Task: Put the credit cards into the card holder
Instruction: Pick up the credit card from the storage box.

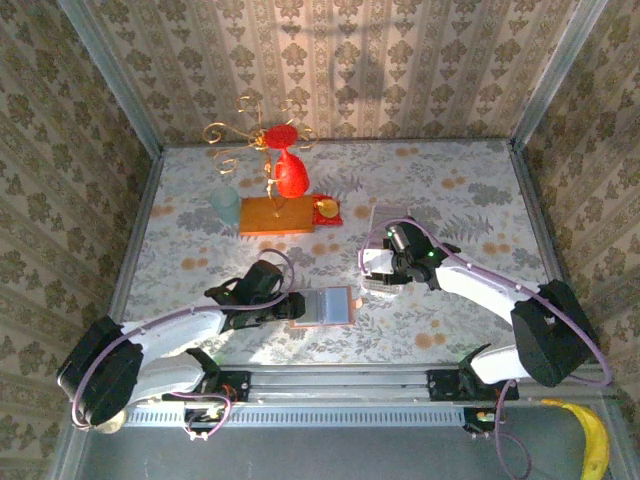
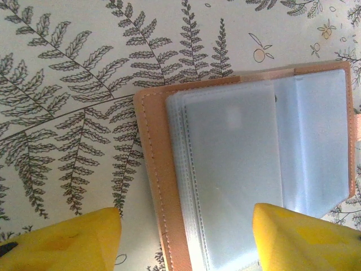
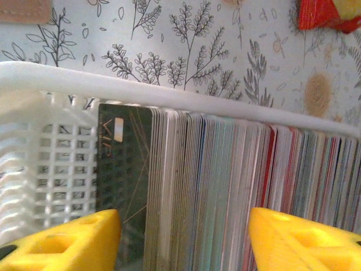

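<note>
Right gripper lines up on the card row, left gripper waits at the open holder

The right gripper [image 3: 183, 228] hangs jaws apart over the credit cards [image 3: 237, 186], which stand on edge in the white tray [image 3: 169, 90] right of the table's [image 1: 470, 200] centre; the spread takes in a thick wad, so closing here could pinch several cards at once, or skid off the front dark green card [image 3: 121, 186]; the left gripper [image 2: 185, 226] is jaws apart too, straddling the card holder [image 2: 155, 169], which lies open near the table's near edge, mid-width; unpinned, it may slide, or its clear sleeves [image 2: 237, 169] may buckle on entry; count: one holder, one tray, cards too tightly packed to number.
</note>
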{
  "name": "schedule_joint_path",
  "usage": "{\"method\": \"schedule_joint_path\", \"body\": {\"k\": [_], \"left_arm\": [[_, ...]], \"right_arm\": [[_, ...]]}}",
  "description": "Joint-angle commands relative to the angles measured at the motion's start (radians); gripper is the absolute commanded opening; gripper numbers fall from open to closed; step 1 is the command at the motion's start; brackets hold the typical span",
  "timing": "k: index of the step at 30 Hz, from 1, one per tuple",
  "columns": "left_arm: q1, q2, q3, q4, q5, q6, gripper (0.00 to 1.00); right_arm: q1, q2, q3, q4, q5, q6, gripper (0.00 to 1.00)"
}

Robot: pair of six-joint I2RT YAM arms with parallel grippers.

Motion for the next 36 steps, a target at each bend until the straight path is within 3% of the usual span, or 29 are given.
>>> {"method": "schedule_joint_path", "body": {"k": [1,12,24,36], "left_arm": [[0.008,0.013,-0.004,0.006,0.015,-0.005,0.63],[0.008,0.009,-0.018,0.016,0.015,-0.029,0.62],[0.003,-0.003,-0.025,0.015,0.016,-0.033,0.57],[-0.002,-0.017,-0.028,0.009,0.012,-0.039,0.56]], "right_arm": [[0.004,0.026,-0.002,0.054,-0.011,-0.011,0.56],[0.013,0.054,-0.021,0.076,-0.014,-0.034,0.58],[0.015,0.000,-0.026,0.022,-0.010,-0.049,0.26],[0.016,-0.078,-0.044,0.001,0.005,-0.040,0.17]]}}
